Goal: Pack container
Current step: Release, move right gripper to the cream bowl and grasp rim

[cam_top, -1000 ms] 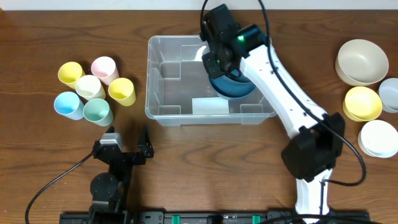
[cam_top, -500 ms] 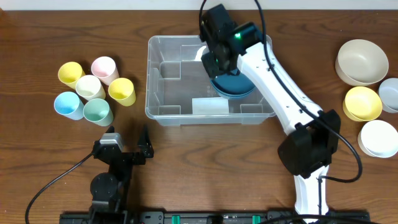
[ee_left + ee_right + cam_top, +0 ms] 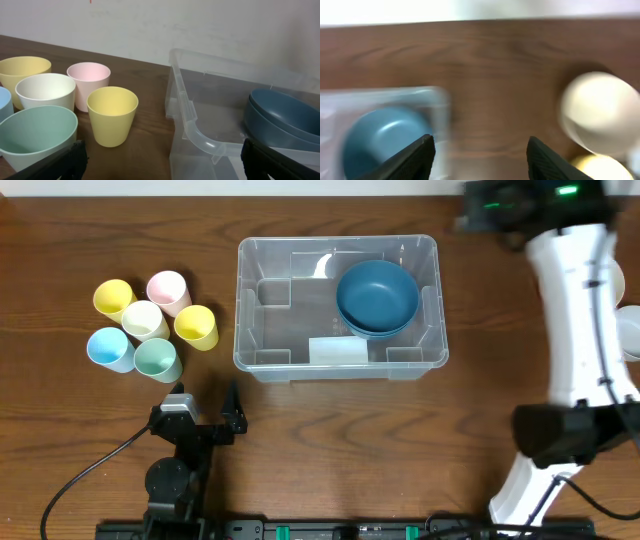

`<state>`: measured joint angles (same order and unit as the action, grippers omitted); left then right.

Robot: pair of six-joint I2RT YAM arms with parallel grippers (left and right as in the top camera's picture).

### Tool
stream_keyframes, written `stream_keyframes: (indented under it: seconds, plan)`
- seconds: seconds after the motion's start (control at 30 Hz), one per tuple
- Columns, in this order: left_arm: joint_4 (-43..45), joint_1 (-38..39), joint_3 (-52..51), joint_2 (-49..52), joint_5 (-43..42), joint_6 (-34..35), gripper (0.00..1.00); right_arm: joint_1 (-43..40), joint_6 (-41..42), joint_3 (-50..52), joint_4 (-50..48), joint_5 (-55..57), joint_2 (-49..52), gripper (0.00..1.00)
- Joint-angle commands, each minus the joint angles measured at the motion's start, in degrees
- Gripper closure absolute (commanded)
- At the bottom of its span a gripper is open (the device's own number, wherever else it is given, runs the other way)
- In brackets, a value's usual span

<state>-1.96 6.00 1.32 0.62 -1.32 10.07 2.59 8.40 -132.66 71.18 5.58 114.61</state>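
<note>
My right gripper [image 3: 480,155] is released, fingers spread with nothing between them. A second ago it was down inside the container [image 3: 338,240], on the blue bowl [image 3: 377,295]; now it has swung out past the container's 1 o'clock corner, and the bowl lies in the right half. My left gripper [image 3: 207,408] is parked wide apart and empty at 7 o'clock, as before.

The left wrist view shows the blue bowl nested in a second one. The blurred right wrist view shows a cream bowl [image 3: 597,112] and a yellow bowl [image 3: 600,167], which the arm covers from overhead.

The container sits mid-table [image 3: 330,440], mouth up, long axis running 9 to 3 o'clock, white label [image 3: 338,351] on its 6 o'clock wall. Six cups [image 3: 150,325] cluster at its 9 o'clock.
</note>
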Motion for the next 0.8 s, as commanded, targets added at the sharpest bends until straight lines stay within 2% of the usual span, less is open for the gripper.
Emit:
stream_keyframes:
  seconds: [0.0, 0.13, 0.4, 0.77]
  plan:
    - [-2.1, -0.4, -1.1, -0.3, 0.9, -1.0, 0.02, -6.9, 3.4, 0.6, 0.3, -1.6, 2.2, 0.40]
    - [-2.1, -0.4, -1.1, -0.3, 0.8, -1.0, 0.02, -12.0, 3.4, 0.7, 0.6, -3.7, 5.5, 0.42]
    - [-2.2, -0.4, -1.1, -0.3, 0.9, -1.0, 0.02, -15.3, 2.9, 0.7, 0.0, -0.2, 12.9, 0.41]
    - [-2.2, -0.4, -1.1, -0.3, 0.9, -1.0, 0.02, -17.6, -4.3, 0.7, -2.7, -0.4, 21.2, 0.36]
